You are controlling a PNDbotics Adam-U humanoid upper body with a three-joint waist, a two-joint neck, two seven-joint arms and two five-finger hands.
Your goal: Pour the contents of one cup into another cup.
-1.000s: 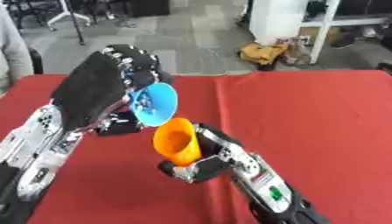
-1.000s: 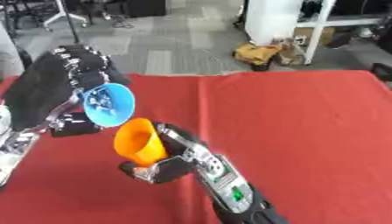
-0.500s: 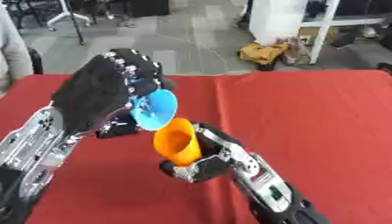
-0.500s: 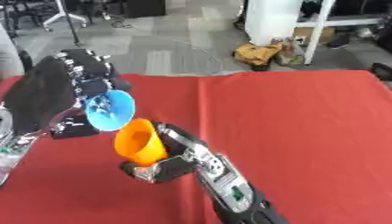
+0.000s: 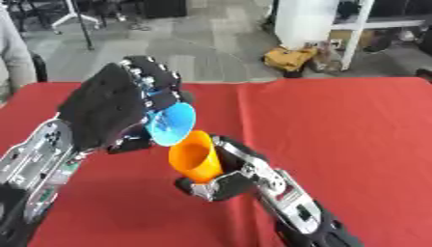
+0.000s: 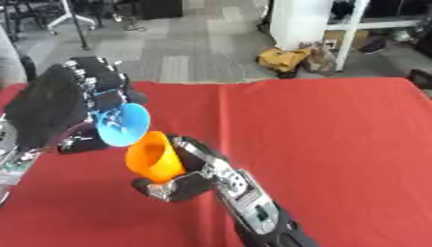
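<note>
A red cloth covers the counter. Beyond it lies grey floor, with a white pillar. A yellow bag sits at its base, and chair legs stand far left.

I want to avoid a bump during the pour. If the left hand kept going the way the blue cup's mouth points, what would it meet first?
Probably the orange cup in the right hand: the blue cup in the left hand tips toward its rim, though depth is unclear.

Even, fairly bright indoor light, perhaps from overhead; shadows on the red bench are faint. Both views are soft and blurred throughout, without glare.
</note>
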